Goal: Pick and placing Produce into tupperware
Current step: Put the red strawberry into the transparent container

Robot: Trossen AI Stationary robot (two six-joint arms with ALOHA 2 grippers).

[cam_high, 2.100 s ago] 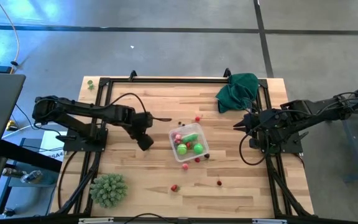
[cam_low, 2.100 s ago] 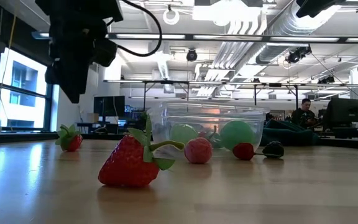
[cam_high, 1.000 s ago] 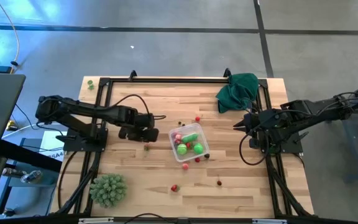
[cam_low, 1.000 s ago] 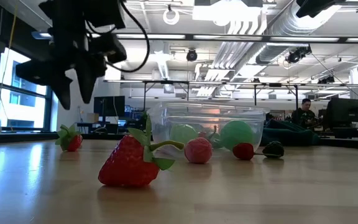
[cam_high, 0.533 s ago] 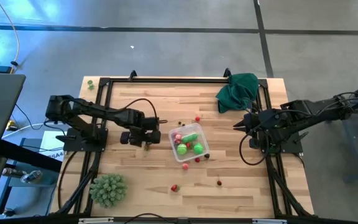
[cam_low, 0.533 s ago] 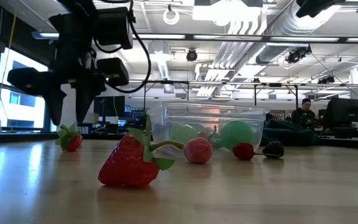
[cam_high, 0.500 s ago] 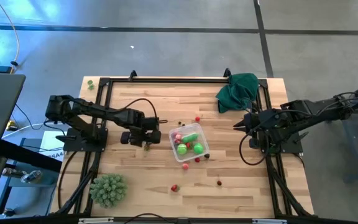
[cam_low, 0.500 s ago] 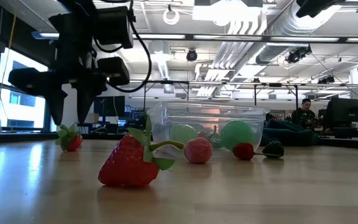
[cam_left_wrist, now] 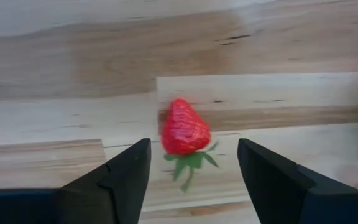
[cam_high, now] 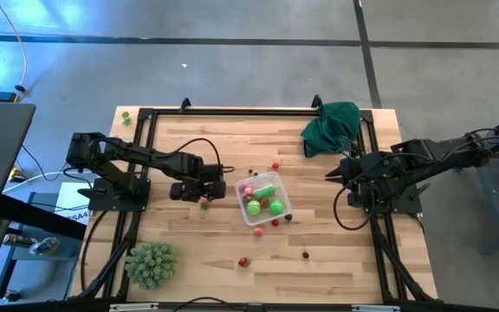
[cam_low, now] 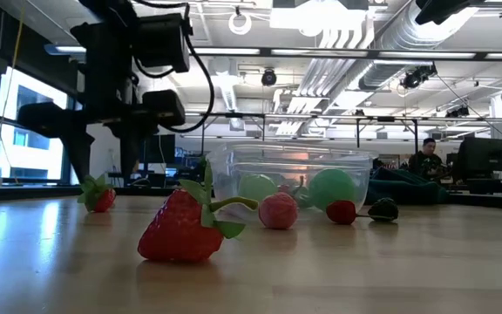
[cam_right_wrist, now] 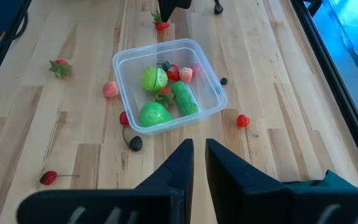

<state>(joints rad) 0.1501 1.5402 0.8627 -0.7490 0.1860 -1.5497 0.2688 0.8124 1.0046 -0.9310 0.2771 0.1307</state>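
Note:
A small red strawberry (cam_left_wrist: 185, 129) of the produce lies on the wooden table, just left of the clear tupperware (cam_high: 262, 199). My left gripper (cam_left_wrist: 193, 149) points down over it, open. One finger stands on each side of the berry (cam_low: 100, 195) and touches nothing. The tupperware (cam_right_wrist: 166, 84) holds green and red pieces. More produce lies loose around it, including a bigger strawberry (cam_low: 186, 228) nearer the front edge. My right gripper (cam_right_wrist: 197, 155) waits shut, raised at the table's right side (cam_high: 329, 175).
A spiky pale-green ball (cam_high: 152, 264) sits at the near left corner and a dark green cloth (cam_high: 330, 126) at the far right. Black frame rails (cam_high: 232, 111) run along the table's edges. Loose berries lie near the box (cam_high: 275, 223) and toward the front (cam_high: 306, 254).
My left gripper has come down over the small strawberry, rolled about its own pointing line, and opened wider, so its fingers now stand on either side of the berry. The berry has stayed where it was.

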